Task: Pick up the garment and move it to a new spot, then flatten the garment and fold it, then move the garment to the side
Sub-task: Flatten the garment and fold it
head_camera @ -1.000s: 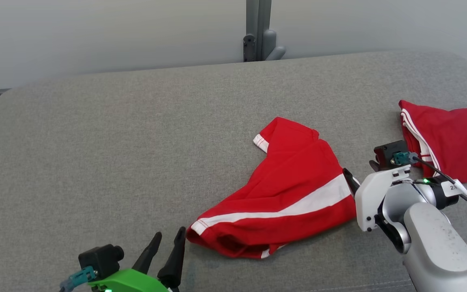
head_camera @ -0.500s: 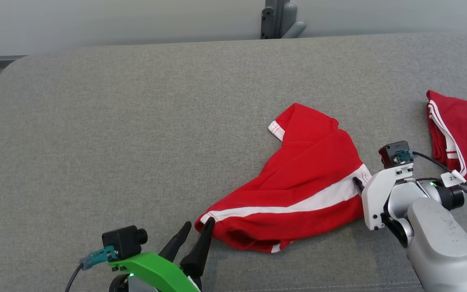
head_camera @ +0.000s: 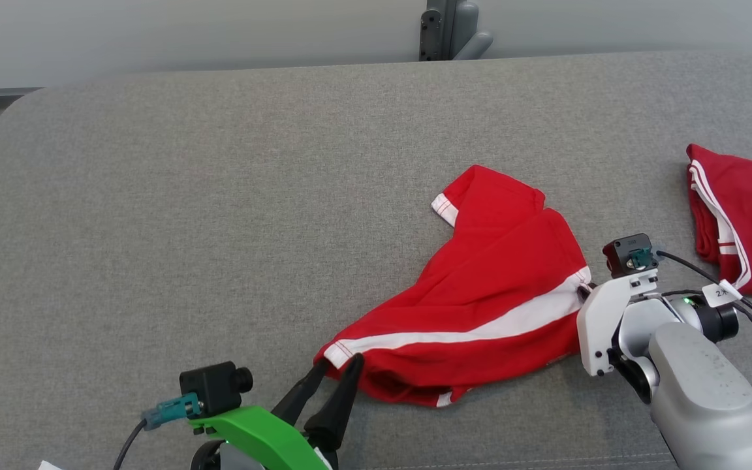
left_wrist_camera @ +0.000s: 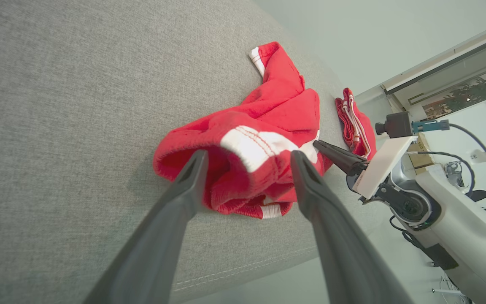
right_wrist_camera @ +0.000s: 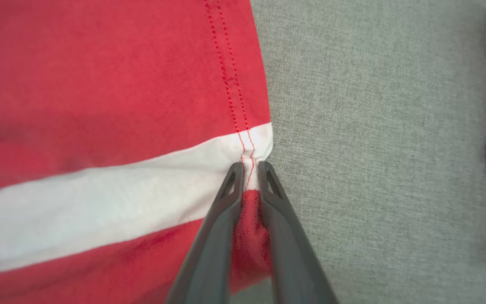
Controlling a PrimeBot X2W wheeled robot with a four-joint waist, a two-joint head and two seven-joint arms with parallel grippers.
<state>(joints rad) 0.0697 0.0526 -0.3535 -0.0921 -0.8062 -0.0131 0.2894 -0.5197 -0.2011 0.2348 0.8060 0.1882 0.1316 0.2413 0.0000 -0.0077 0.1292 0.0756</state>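
Clamped tight, the jaws of my right gripper (right_wrist_camera: pixel 250 166) pinch the garment (head_camera: pixel 493 287) at its right edge, just where the white stripe meets the stitched hem. At my left gripper (head_camera: pixel 338 362) the jaws stand wide apart, with the garment's near-left corner between the fingers. The red garment lies crumpled, right of centre on the grey cushion (head_camera: pixel 219 228). A second red piece (head_camera: pixel 748 222) lies well apart, off to the right.
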